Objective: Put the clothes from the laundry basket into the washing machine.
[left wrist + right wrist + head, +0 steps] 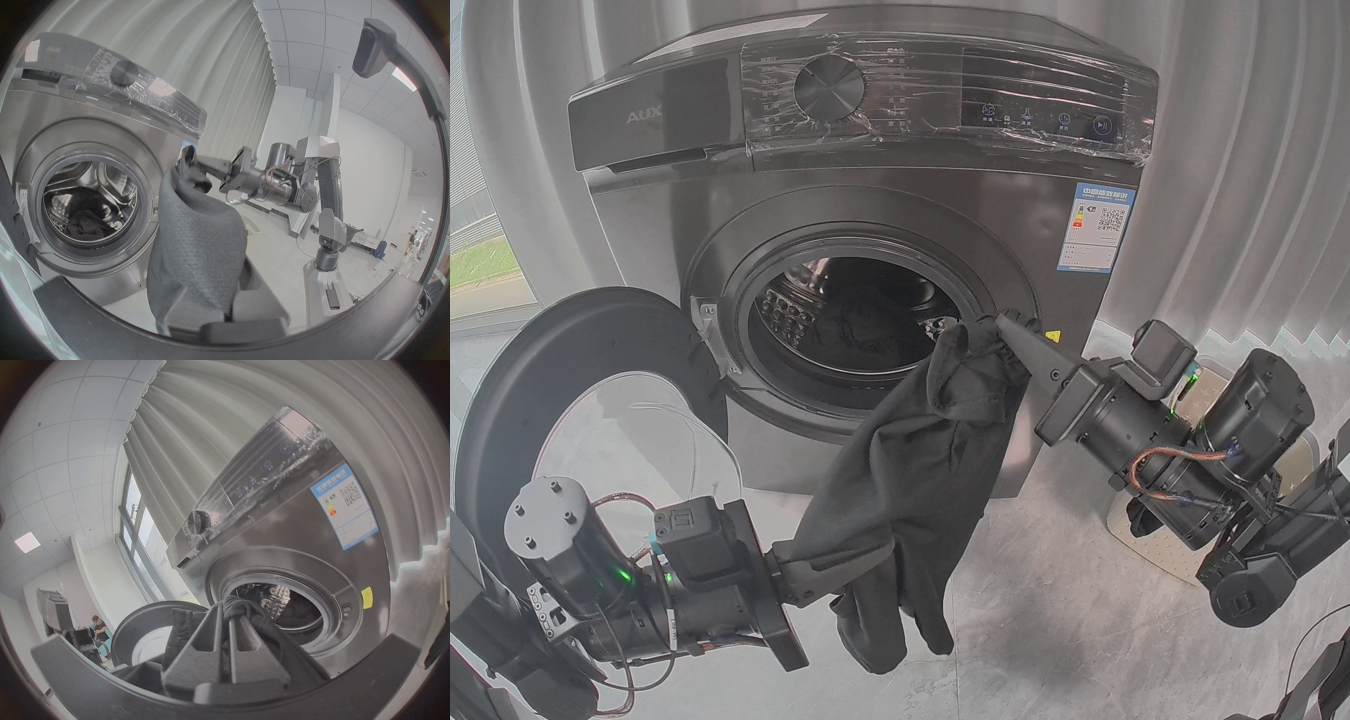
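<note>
Two grippers hold one dark garment (919,469) between them in front of the washing machine (862,197). Farthest left, the machine's round door (553,375) stands swung wide open. Just below and in front of it is the left gripper (825,572), low down, its fingers pressed together on the garment's lower part, and a loose end of the cloth dangles beneath it above the floor (1059,637). From there the garment rises in a slack band up and to the right, crossing the lower right of the machine's opening. Behind it the drum (787,314) is open to view, with other dark clothes (872,323) already lying inside. The garment's top corner is bunched in the right gripper (1011,330), whose fingers are clamped together on it just outside the right rim of the opening. Farther right, partly hidden behind the right arm, a white laundry basket (1139,548) sits on the floor beside the machine, in front of a pale curtain (1256,187).
</note>
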`<state>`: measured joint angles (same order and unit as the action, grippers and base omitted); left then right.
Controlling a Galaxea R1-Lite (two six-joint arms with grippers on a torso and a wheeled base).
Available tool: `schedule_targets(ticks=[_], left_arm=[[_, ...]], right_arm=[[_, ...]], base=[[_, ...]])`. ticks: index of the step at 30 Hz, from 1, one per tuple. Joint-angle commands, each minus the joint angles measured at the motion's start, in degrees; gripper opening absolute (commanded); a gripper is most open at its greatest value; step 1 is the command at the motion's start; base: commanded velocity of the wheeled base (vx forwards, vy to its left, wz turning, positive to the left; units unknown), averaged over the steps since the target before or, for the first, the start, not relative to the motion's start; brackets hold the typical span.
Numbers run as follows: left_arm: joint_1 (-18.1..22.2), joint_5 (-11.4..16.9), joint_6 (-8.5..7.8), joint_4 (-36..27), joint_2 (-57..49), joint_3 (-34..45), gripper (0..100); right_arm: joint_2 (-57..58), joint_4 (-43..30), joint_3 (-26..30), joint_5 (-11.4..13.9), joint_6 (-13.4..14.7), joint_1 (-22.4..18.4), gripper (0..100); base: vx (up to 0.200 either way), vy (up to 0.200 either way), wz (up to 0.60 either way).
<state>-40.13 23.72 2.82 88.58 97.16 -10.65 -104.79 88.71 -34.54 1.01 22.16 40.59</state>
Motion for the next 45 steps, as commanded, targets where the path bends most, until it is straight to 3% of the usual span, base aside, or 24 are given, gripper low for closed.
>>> schedule_targets(ticks=[1, 6, 7, 11, 13, 16, 18, 26, 32, 40, 45], left_arm=[[-0.2, 0.1, 0.08, 0.0, -2.1, -0.2, 0], [0.0, 0.0, 0.08, 0.0, -2.1, -0.7, 0], [0.1, 0.0, 0.08, 0.0, -2.1, -0.9, 0], [0.1, -0.1, 0.17, 0.0, -2.3, -1.6, 0], [0.2, -0.2, 0.17, 0.0, -2.2, -1.8, 0], [0.4, -0.2, 0.61, 0.0, -2.1, -2.3, 0], [0.4, -0.3, 1.05, 0.0, -2.1, -2.9, 0], [0.3, -3.4, 1.49, 0.0, -1.8, -4.1, 0], [0.1, -3.4, 1.93, 0.0, -1.8, -4.1, 0], [0.1, -2.9, 2.28, 0.0, -1.6, -4.0, 0], [0.0, -2.2, 2.98, 0.0, -1.4, -4.1, 0]], right_arm=[[-1.7, 0.1, 1.1, 0.0, -0.1, -0.5, 0], [-1.9, 0.1, 2.1, 0.4, 0.0, -0.6, 0], [-1.9, 0.1, 2.0, 0.6, 0.2, -0.7, 100], [-2.1, 0.0, 2.1, 0.1, 0.2, -1.4, 100], [-3.3, -0.1, 3.7, 0.0, -0.3, -3.8, 100], [-5.2, 0.0, 7.6, 0.3, -3.5, -6.8, 100], [-6.3, 0.0, 9.0, 0.7, -4.1, -7.9, 100], [-6.7, 0.0, 10.2, 2.1, -4.6, -7.4, 100], [-6.4, 0.1, 13.1, 7.1, -7.7, -7.3, 100], [-4.3, 0.1, 16.5, 11.3, -9.4, -5.8, 100], [-3.6, 0.1, 18.6, 13.6, -10.4, -2.5, 100]], base=[[0.0, 0.0, 0.0], [0.0, 0.0, 0.0], [0.0, 0.0, 0.0], [0.0, 0.0, 0.0], [0.0, 0.0, 0.0], [0.0, 0.0, 0.0], [0.0, 0.0, 0.0], [0.0, 0.0, 0.0], [0.0, 0.0, 0.0], [0.0, 0.0, 0.0], [0.0, 0.0, 0.0]])
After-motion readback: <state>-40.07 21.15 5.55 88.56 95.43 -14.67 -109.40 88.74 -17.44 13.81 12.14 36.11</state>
